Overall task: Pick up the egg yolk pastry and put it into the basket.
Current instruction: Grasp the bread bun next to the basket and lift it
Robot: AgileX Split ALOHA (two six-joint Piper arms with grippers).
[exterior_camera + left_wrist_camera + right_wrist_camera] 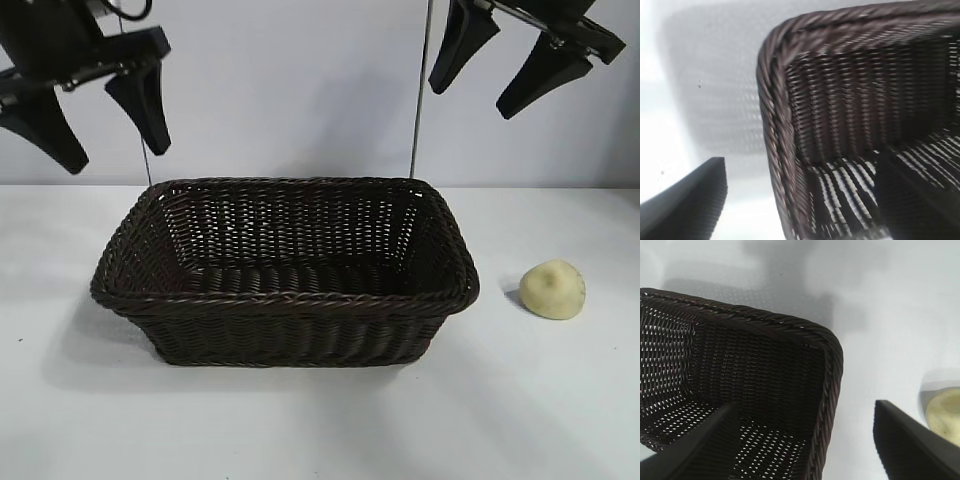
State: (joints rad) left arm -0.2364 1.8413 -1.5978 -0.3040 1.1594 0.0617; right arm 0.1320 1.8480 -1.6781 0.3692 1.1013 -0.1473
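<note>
The egg yolk pastry (552, 289), a small pale yellow dome, lies on the white table to the right of the basket (285, 297). The basket is dark brown wicker and has nothing in it. My right gripper (470, 94) hangs open and empty high above the basket's right end, well above the pastry. In the right wrist view the pastry (946, 415) shows beside one finger (905, 445), with the basket's corner (832, 352) between the fingers. My left gripper (115, 158) hangs open and empty high above the basket's left end; its view shows the basket's rim (771, 115).
The white table (320, 420) runs in front of and on both sides of the basket. A thin vertical rod (420, 90) stands behind the basket against the grey wall.
</note>
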